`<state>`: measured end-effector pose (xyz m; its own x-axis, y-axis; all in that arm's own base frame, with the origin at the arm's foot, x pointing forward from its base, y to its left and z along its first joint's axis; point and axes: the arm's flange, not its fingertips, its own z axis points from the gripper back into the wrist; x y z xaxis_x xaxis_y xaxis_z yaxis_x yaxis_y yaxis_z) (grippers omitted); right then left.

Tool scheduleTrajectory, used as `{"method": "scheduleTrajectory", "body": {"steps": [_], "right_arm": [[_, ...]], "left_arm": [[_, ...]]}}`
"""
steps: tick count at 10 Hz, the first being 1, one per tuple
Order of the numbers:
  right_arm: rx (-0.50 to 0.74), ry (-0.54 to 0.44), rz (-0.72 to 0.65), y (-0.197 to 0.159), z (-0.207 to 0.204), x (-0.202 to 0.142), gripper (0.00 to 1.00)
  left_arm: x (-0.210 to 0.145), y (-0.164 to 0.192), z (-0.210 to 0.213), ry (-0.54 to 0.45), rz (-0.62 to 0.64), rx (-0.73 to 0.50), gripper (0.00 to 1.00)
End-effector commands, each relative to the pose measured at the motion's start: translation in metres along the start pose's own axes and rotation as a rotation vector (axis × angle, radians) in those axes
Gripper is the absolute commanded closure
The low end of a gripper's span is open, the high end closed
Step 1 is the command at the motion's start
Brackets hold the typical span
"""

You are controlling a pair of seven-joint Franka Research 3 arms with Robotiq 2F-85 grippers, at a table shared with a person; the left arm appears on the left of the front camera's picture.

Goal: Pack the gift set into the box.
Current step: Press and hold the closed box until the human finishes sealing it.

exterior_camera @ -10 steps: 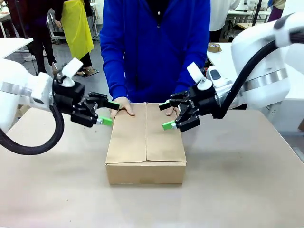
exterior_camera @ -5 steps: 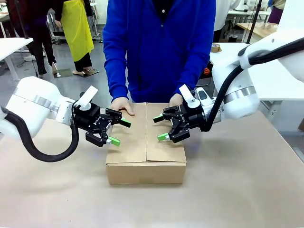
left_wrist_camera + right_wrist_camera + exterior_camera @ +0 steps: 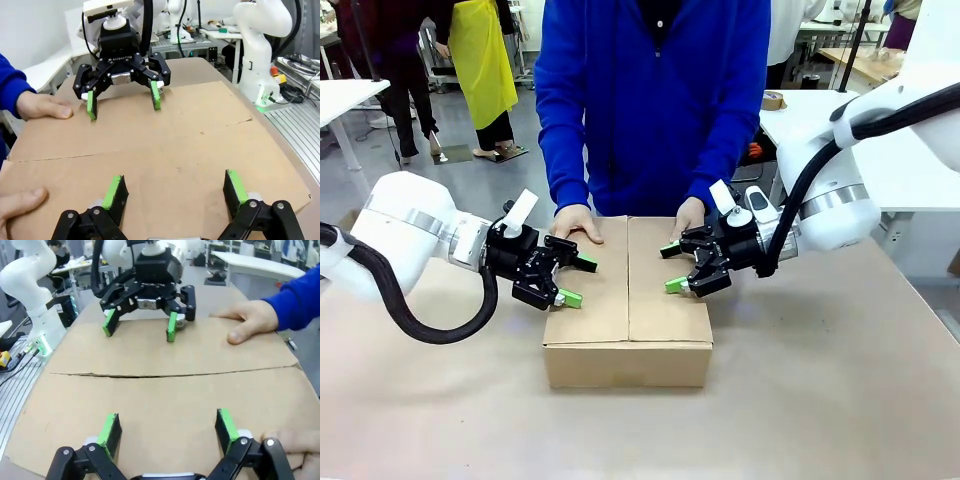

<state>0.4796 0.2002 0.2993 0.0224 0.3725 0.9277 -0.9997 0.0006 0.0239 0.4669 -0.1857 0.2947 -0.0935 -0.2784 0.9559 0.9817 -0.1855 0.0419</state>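
Observation:
The box [image 3: 627, 300], a brown cardboard carton, stands mid-table with its top flaps folded shut and a seam down the middle. The gift set is hidden. My left gripper [image 3: 572, 280] hovers open over the left flap, and my right gripper [image 3: 672, 268] hovers open over the right flap. The person's hands [image 3: 575, 222] press on the far edge of the flaps. In the left wrist view my open gripper [image 3: 175, 187] sits just above the box top [image 3: 165, 145], facing the right gripper [image 3: 122, 102]. In the right wrist view my open gripper [image 3: 167, 427] faces the left gripper [image 3: 140, 327] across the seam [image 3: 160, 374].
The tan table [image 3: 820, 400] has free room in front of and beside the box. The person in a blue top [image 3: 655, 100] stands at the far edge. A tape roll [image 3: 772, 100] lies on a white table behind. A hand [image 3: 250, 320] rests close to my left gripper's fingers.
Both arms have come down and inward, bringing the open grippers over the closed flaps. The right gripper then eased back slightly to the right. The person's hands stay on the far edge.

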Motion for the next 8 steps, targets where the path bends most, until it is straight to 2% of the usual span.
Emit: {"method": "scheduleTrajectory", "body": {"steps": [1,2,8], "right_arm": [[-0.037,0.059,-0.033,-0.0005,-0.0072,-0.0078,0.00],[0.000,0.000,0.000,0.0000,0.0000,0.0000,0.00],[0.000,0.000,0.000,0.0000,0.0000,0.0000,0.00]], "left_arm": [[-0.0013,0.0079,-0.0085,0.026,0.074,0.019,0.00],[0.0000,0.0000,0.0000,0.000,0.000,0.000,0.00],[0.0000,0.0000,0.0000,0.000,0.000,0.000,0.00]]}}
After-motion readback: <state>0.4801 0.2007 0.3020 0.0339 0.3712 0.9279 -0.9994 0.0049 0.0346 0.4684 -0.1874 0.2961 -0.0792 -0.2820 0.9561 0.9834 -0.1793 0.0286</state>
